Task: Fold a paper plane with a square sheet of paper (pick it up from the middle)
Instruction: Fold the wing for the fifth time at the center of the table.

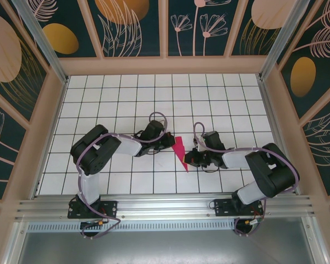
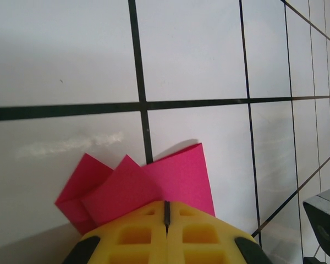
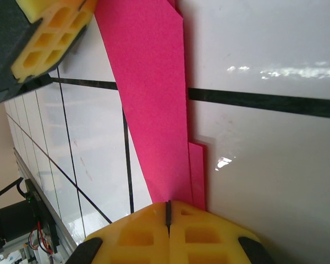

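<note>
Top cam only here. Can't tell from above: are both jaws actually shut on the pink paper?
Observer: Left gripper yes. Its jaws are closed together on the wide end of the pink paper.
Operator: Right one?
Observer: Right gripper is shut on the narrow end, with the paper widening away from it.
Operator: Layers lined up?
Observer: No. At the wide end, three folded corners stick out staggered.

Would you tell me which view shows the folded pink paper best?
The right wrist view: the paper runs lengthwise, its layered edges clear. The left wrist shows its folded end; the top view, a sliver.
</note>
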